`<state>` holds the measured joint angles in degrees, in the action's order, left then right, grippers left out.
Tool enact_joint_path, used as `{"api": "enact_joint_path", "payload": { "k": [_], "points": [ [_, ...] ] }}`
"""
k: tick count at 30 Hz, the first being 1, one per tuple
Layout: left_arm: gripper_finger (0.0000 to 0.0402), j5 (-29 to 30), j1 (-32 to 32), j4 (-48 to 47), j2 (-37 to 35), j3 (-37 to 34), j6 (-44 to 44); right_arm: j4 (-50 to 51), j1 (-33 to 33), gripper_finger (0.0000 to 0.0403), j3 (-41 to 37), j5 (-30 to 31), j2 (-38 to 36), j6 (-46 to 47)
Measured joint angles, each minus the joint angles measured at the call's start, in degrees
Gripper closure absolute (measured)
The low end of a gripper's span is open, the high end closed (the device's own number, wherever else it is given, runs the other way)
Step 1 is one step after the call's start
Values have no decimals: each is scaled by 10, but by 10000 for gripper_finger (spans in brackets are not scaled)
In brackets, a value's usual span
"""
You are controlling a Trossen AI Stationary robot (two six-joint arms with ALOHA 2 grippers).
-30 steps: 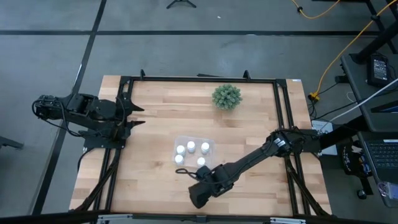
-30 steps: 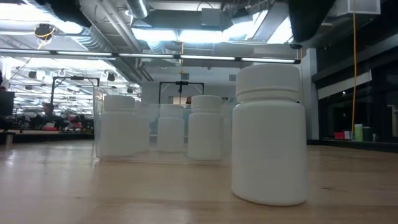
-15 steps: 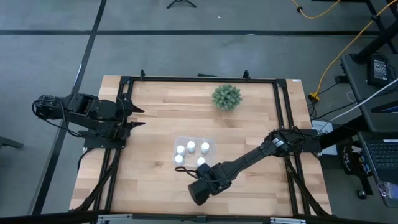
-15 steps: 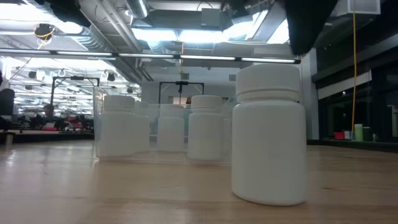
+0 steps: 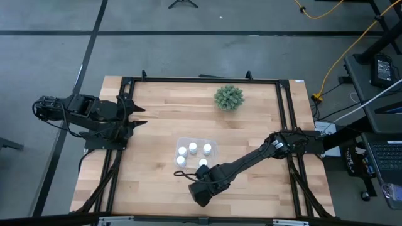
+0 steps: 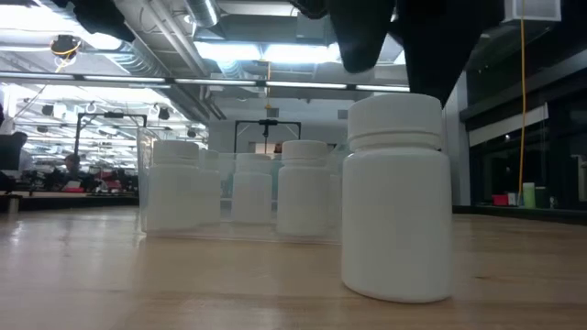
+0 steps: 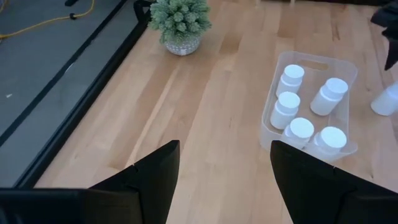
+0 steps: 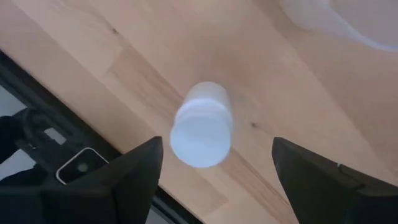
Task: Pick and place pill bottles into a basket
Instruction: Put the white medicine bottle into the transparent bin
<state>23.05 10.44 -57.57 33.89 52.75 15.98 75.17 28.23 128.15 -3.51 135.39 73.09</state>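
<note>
One white pill bottle stands upright on its base on the wooden table, near the front edge and outside the basket; it also shows in the right wrist view and at the edge of the left wrist view. My right gripper is open and hangs right above this bottle, fingers pointing down, one on each side of the cap; in the high view it hides the bottle. The clear basket holds several upright white bottles. My left gripper is open and empty at the table's left edge.
A green spiky plant in a small pot stands at the far middle of the table. Black frame rails run along the table's sides. Bare wood lies left of the basket and along the front edge.
My right gripper has come down toward the loose bottle; in the low view its dark fingers now reach down to about the cap's height. The bottle and the basket have stayed in place.
</note>
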Motion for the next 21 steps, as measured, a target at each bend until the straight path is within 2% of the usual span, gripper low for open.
{"api": "enact_joint_path", "payload": {
  "k": [21],
  "points": [
    [158,15,0,3,0,0,23,-58,3,102,0,-4,16,-35]
  ]
}}
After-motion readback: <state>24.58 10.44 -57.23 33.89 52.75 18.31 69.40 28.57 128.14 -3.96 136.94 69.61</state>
